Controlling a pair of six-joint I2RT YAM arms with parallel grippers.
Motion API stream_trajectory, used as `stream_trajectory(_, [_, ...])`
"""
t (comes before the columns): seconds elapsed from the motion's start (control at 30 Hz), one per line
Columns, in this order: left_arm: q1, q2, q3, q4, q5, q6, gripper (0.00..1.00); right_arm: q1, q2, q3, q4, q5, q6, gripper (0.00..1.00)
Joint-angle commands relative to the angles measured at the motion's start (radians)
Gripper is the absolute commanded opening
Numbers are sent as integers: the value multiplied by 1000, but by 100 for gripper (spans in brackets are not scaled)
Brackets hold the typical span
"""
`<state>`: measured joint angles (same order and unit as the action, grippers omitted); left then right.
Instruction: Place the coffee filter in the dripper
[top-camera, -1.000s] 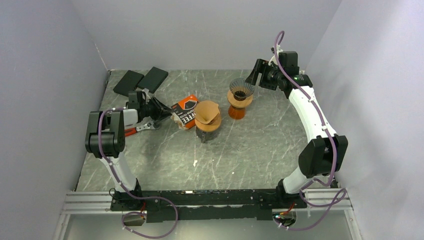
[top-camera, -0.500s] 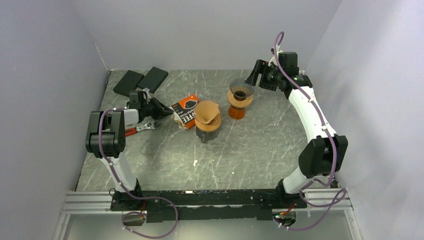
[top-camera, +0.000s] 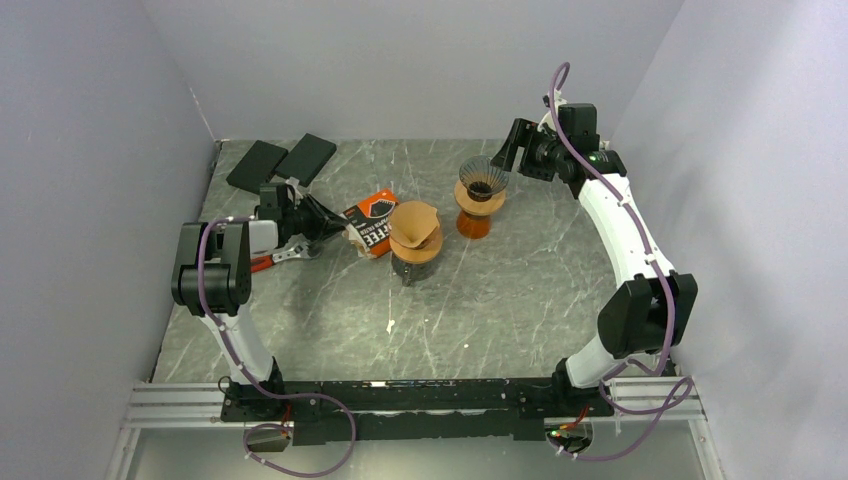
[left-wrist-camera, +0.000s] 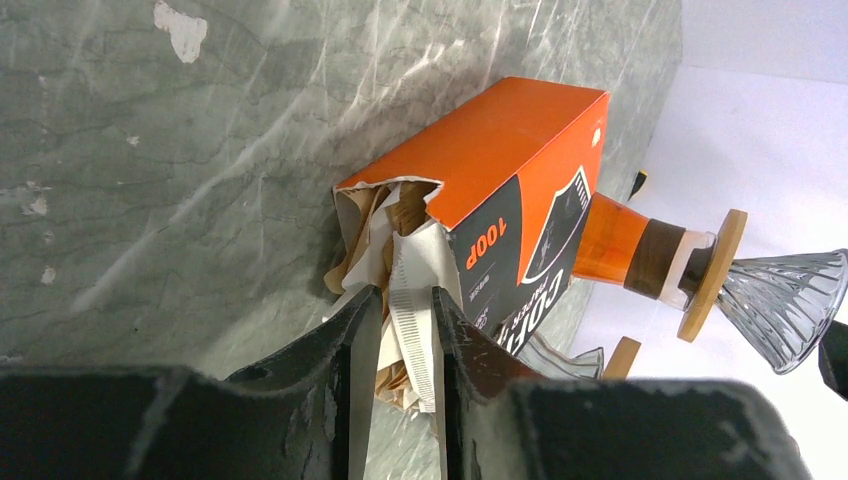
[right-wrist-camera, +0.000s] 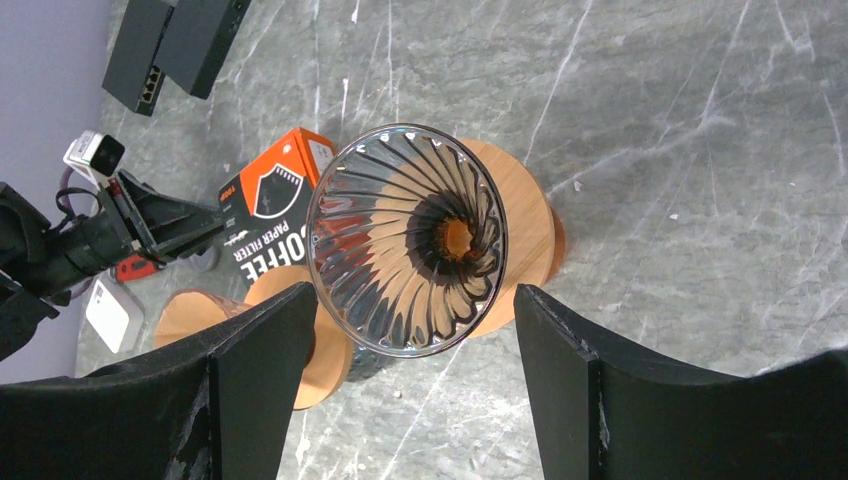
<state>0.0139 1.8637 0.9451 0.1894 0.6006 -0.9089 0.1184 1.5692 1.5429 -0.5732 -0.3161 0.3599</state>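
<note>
An orange coffee filter box (top-camera: 370, 222) lies on its side on the table, torn end toward my left gripper (top-camera: 328, 226). In the left wrist view the box (left-wrist-camera: 500, 170) spills white and brown papers. My left gripper (left-wrist-camera: 400, 295) is closing on a white coffee filter (left-wrist-camera: 412, 262) with a crimped seam, right at the box mouth. The glass dripper (top-camera: 483, 180) stands empty on an orange stand at the back. My right gripper (top-camera: 512, 150) hovers open just behind and above it. In the right wrist view the dripper (right-wrist-camera: 408, 240) sits between the open gripper's (right-wrist-camera: 412, 292) fingers.
A second dripper holding a brown filter (top-camera: 415, 228) stands on a glass carafe beside the box. Two black boxes (top-camera: 280, 160) lie at the back left. A red-handled tool (top-camera: 272, 260) lies under my left arm. A small white scrap (top-camera: 390, 326) lies mid-table.
</note>
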Motion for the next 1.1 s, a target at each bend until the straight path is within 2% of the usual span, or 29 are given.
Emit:
stream_trajectory(0.0, [-6,16,-6,69,1,-18,30,-3,-42,5,43,-8,-3,77])
stream_trajectory(0.4, [-6,-16,-19,72,-20,-9,3,-3,-50,8,38,-9,-3,77])
stream_trajectory(0.83, [-5,-228,-55,-218,-181,124,3,-3,-51,14,48,-14,4,77])
stream_trajectory(1.07, [5,-341,-84,-307,-224,163,3,-3,-52,20,49,-14,4,77])
